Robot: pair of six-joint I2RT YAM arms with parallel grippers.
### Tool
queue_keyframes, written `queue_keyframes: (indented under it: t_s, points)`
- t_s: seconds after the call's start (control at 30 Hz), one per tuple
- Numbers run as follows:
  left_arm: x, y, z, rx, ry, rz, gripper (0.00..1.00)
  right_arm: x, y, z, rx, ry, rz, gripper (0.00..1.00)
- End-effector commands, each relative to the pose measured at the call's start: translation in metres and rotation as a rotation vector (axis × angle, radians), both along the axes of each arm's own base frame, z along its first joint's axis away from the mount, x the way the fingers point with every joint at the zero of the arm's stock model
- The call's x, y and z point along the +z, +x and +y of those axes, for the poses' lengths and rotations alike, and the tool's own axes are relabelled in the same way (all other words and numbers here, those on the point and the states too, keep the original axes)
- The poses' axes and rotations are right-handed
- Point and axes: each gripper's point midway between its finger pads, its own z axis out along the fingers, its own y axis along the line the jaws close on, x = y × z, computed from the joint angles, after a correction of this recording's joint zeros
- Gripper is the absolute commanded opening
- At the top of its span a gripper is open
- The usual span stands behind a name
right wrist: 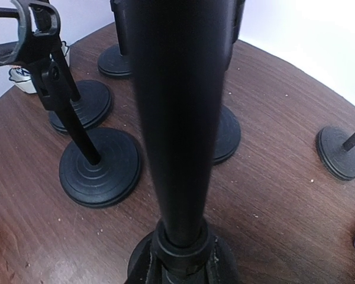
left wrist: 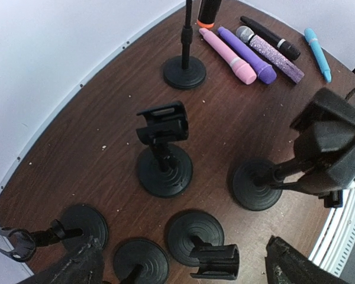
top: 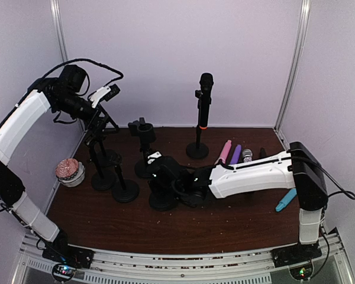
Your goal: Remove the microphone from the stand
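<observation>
Nearest, along the front of the table (top: 106, 228), find the right gripper (right wrist: 178, 263) stretched leftward and low, fingers (right wrist: 141, 265) clamped tight on either side of a black shaft (right wrist: 177, 130) that fills the middle of the wrist view. Cannot tell whether stand stem or microphone body. Under it in the overhead view, a round stand base (top: 163, 202). Just to the left and a little farther back, more short black stands (top: 125, 190) with clip heads, bases close together. At the left edge, beside them, a small white dish (top: 77, 178) with something pink in it. Over that left cluster, high above the wood, the left gripper (left wrist: 184, 271), its own fingertips (left wrist: 77, 266) spread wide, looking down on the stands. Farther right, flat on the table and side by side: a pink mic (left wrist: 228, 56), a purple mic (left wrist: 248, 56), a glittery silver mic (left wrist: 272, 53) and a black mic (left wrist: 272, 36), with a blue mic (left wrist: 316, 53) slightly apart. Farthest back, near the rear wall, the microphone (top: 205, 97), black with an orange band, upright in the clip of the tall stand (top: 197, 148), well apart from both grippers.
</observation>
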Motion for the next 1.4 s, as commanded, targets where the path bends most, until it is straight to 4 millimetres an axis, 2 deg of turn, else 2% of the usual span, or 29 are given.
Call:
queue_keyframes:
  t_s: [0.0,0.17,0.33,0.43,0.47,0.57,0.7,0.83,1.03,1.2,1.37]
  points:
    - [0.012,-0.016,-0.002,-0.034,-0.038,-0.032,0.98,0.066,0.000,-0.012,-0.014,0.177,-0.058,0.00]
    - [0.008,-0.028,-0.001,-0.061,-0.046,-0.026,0.97,0.087,-0.002,-0.030,-0.006,0.256,-0.058,0.00]
    - [0.010,-0.038,-0.010,-0.110,-0.089,-0.013,0.93,0.114,-0.003,-0.049,0.012,0.351,-0.050,0.00]
    - [0.009,-0.045,-0.022,-0.163,-0.101,-0.014,0.91,0.140,-0.006,-0.058,0.056,0.420,-0.047,0.00]
    - [0.008,-0.048,-0.027,-0.184,-0.097,-0.019,0.91,0.154,-0.009,-0.061,0.081,0.454,-0.048,0.00]
    - [0.001,-0.060,-0.047,-0.256,-0.075,-0.016,0.90,0.183,-0.013,-0.069,0.139,0.517,-0.049,0.00]
    - [-0.007,-0.076,-0.069,-0.330,-0.069,0.010,0.90,0.221,-0.018,-0.078,0.174,0.543,-0.093,0.00]
    - [-0.009,-0.092,-0.079,-0.412,-0.079,0.006,0.93,0.247,-0.020,-0.078,0.200,0.550,-0.102,0.00]
    - [0.001,-0.126,-0.074,-0.597,-0.037,-0.165,0.98,0.260,-0.028,-0.070,0.249,0.564,-0.063,0.00]
    - [0.013,-0.119,-0.072,-0.553,-0.018,-0.171,0.98,0.258,-0.025,-0.067,0.238,0.562,-0.050,0.00]
    - [0.040,-0.108,-0.089,-0.463,-0.154,-0.145,0.90,0.258,-0.028,-0.054,0.275,0.600,-0.025,0.00]
